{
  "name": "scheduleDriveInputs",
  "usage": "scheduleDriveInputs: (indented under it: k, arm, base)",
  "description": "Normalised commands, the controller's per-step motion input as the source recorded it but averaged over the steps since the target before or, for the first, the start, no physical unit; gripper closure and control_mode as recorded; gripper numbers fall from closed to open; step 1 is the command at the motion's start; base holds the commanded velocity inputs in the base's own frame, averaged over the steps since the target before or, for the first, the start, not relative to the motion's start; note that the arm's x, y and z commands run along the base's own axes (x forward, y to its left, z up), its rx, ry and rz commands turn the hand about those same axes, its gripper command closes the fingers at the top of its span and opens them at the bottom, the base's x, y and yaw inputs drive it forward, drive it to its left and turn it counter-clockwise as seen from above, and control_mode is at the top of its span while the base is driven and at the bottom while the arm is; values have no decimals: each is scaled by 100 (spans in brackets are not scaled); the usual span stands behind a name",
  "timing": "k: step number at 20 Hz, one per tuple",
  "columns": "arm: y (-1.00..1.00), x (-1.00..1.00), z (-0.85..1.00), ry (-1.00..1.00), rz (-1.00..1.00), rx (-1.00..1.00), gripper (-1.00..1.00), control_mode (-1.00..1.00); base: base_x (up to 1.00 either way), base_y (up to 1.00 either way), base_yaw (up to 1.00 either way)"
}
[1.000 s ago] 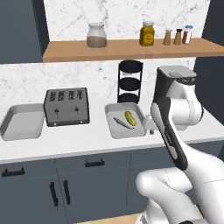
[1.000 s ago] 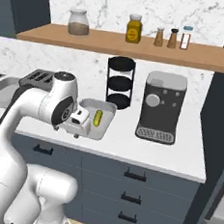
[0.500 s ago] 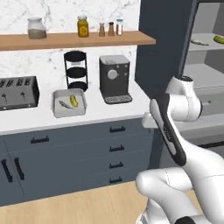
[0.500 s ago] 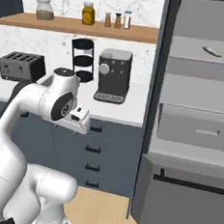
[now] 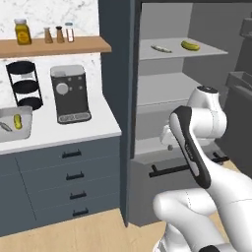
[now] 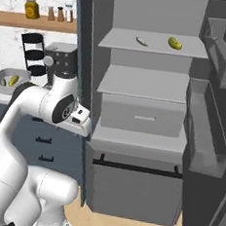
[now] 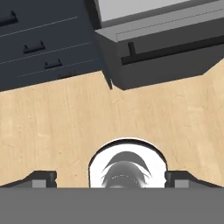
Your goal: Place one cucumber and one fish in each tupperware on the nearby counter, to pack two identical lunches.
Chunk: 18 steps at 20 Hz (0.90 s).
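Observation:
A cucumber (image 5: 190,46) and a thin pale fish (image 5: 161,48) lie on the top grey shelf of the open fridge; the right base view shows the same cucumber (image 6: 175,43) and fish (image 6: 141,41). At the far left, a tupperware (image 5: 28,123) on the white counter (image 5: 74,130) holds another cucumber (image 5: 17,121) and fish (image 5: 5,126); that tupperware (image 6: 24,73) and cucumber (image 6: 13,80) also show from the right. My gripper (image 7: 111,177) is open and empty, pointing down at the wooden floor. It hangs at mid height, in front of the fridge's lower drawer (image 6: 85,128).
A black coffee machine (image 5: 70,93) and a black tiered stand (image 5: 22,86) stand on the counter under a wooden shelf (image 5: 54,46) of jars. The open door (image 6: 209,119) with clear bins juts out on the right. Dark drawers (image 5: 74,174) sit below the counter.
The base has driven to the right, so the views have swung from the toaster and counter to the open fridge. The gripper has stayed open.

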Motion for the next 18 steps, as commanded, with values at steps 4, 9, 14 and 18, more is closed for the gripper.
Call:
scheduleDriveInputs:
  k: [4, 9, 14, 18]
  arm:
    - [0, 0, 0, 0, 0, 0, -100, 100]
    - [0, 0, 0, 0, 0, 0, -100, 100]
    - [0, 0, 0, 0, 0, 0, -100, 100]
    - [0, 0, 0, 0, 0, 0, -100, 100]
  base:
    - [34, -95, -4]
    - [23, -9, 0]
    - [78, -4, 0]
    - [75, -35, 1]
